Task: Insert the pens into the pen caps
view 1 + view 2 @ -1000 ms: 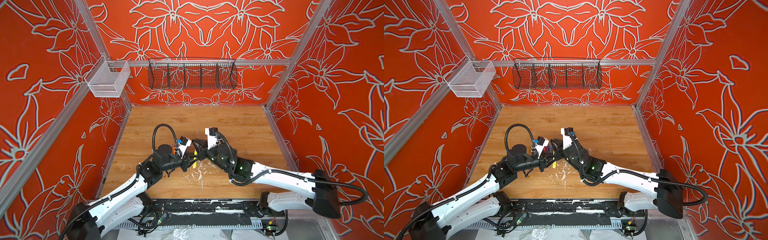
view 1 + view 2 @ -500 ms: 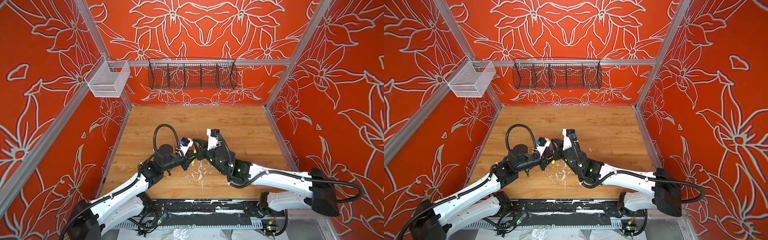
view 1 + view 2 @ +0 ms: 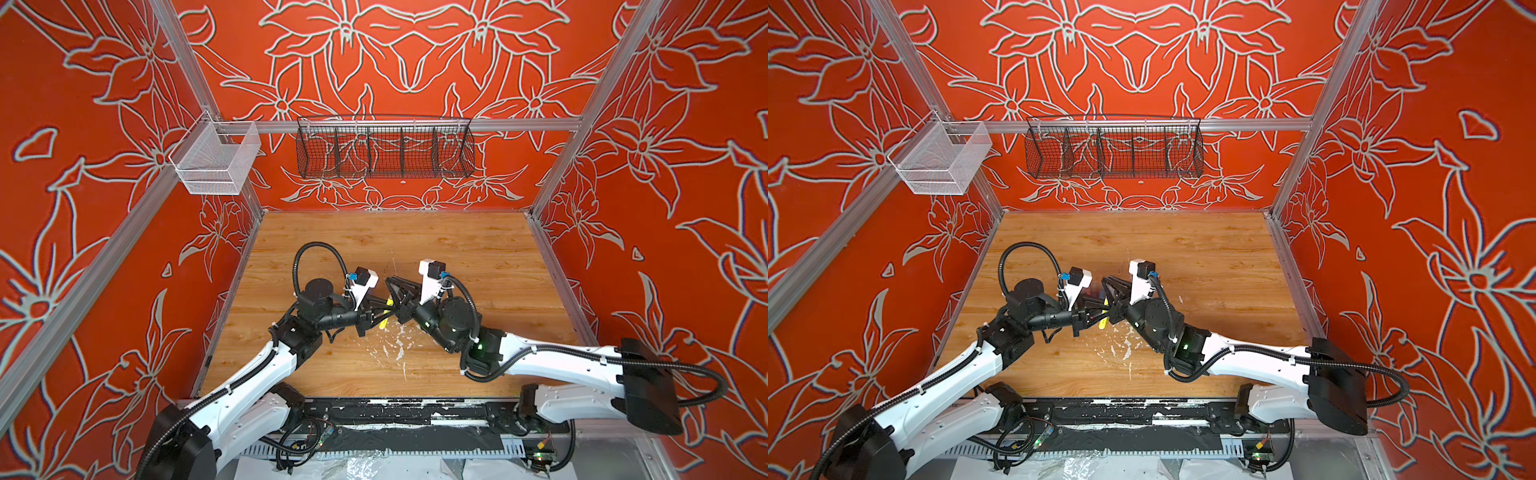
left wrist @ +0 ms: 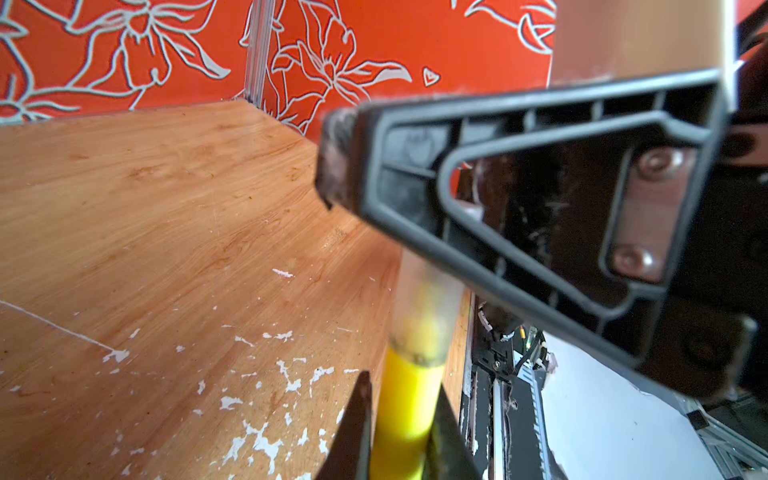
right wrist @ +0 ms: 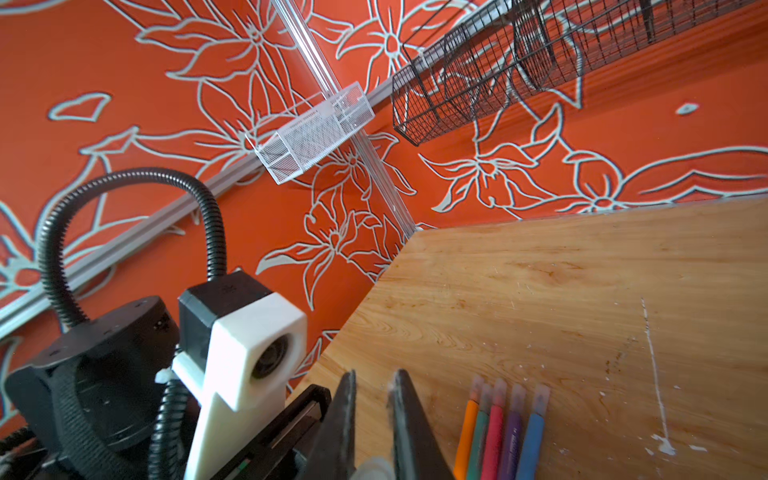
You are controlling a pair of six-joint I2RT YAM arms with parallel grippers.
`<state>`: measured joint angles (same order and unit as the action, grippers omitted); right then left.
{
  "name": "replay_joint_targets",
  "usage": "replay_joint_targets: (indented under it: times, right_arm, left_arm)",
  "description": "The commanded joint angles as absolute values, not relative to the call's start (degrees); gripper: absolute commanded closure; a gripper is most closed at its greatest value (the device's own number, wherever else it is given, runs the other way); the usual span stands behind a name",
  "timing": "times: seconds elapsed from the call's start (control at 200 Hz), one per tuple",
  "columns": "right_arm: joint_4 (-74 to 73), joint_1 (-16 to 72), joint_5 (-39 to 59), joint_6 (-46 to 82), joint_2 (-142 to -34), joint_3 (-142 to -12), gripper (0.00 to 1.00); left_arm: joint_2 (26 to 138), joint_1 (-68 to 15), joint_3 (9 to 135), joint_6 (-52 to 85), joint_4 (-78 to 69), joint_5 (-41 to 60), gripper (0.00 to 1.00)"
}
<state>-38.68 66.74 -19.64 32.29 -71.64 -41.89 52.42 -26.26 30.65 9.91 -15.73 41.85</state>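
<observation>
My left claw (image 4: 401, 392) is clamped on the yellow pen (image 4: 407, 415), whose tip sits up inside the clear pen cap (image 4: 424, 307) that my right claw (image 5: 374, 374) is pinching tight. The other five pens (image 5: 496, 432) lie capped in a row on the counter (image 5: 582, 291), just beside that claw.

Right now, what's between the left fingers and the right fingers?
The yellow pen, tip inside a clear cap, spans from left fingers to right fingers; the left wrist view shows it.

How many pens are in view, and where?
6. Five lie side by side on the table: orange, green, pink-red, purple, blue. The left gripper holds the yellow pen, tip in the right gripper's cap. Arms could hide more.
</observation>
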Motion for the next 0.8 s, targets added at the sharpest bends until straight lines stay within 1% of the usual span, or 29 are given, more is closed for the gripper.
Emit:
replay_joint_targets:
  times: [0.0, 0.03, 0.08, 0.185, 0.3, 0.41, 0.5, 0.525, 0.56, 0.671, 0.796]
  right_arm:
    - [-30.3, 76.1, -1.7, 37.6, -74.1, -38.8, 1.0]
    - [-28.9, 76.7, -3.7, 38.6, -75.2, -39.9, 1.0]
    - [-28.4, 76.9, -5.1, 39.8, -76.5, -41.0, 1.0]
    - [-26.0, 76.9, -8.5, 39.2, -76.9, -42.7, 1.0]
    - [-18.0, 76.9, -13.8, 39.2, -74.8, -45.0, 1.0]
    - [-14.9, 76.9, -16.4, 37.9, -72.9, -45.7, 1.0]
    - [-11.7, 76.8, -19.3, 36.9, -71.0, -46.2, 0.76]
    - [-10.0, 76.8, -20.2, 36.5, -70.5, -46.7, 0.67]
    - [-7.6, 76.6, -22.1, 35.7, -69.4, -47.3, 0.58]
    - [2.4, 73.4, -28.1, 34.0, -65.6, -50.6, 0.38]
    - [13.7, 66.5, -29.5, 32.7, -61.2, -55.2, 0.27]
  left_arm:
    - [50.0, -24.9, 33.7, 13.0, -28.6, 5.3, 1.0]
    - [49.8, -27.2, 33.8, 10.4, -28.0, 2.0, 1.0]
    - [49.6, -30.2, 33.1, 7.3, -28.7, -0.6, 1.0]
    - [48.8, -33.5, 31.8, 4.4, -29.6, -4.9, 1.0]
    - [47.4, -34.3, 29.8, 4.0, -30.5, -7.3, 1.0]
    - [47.7, -34.3, 30.6, 4.9, -28.0, -7.2, 1.0]
    - [47.3, -34.3, 30.9, 7.2, -25.0, -7.5, 1.0]
    - [47.2, -34.3, 30.9, 7.9, -23.8, -7.6, 1.0]
    - [46.9, -34.3, 30.9, 8.9, -22.1, -7.6, 1.0]
    - [47.1, -34.3, 28.4, 11.2, -20.5, -6.9, 1.0]
    - [48.4, -34.9, 25.4, 14.5, -17.2, -8.2, 1.0]
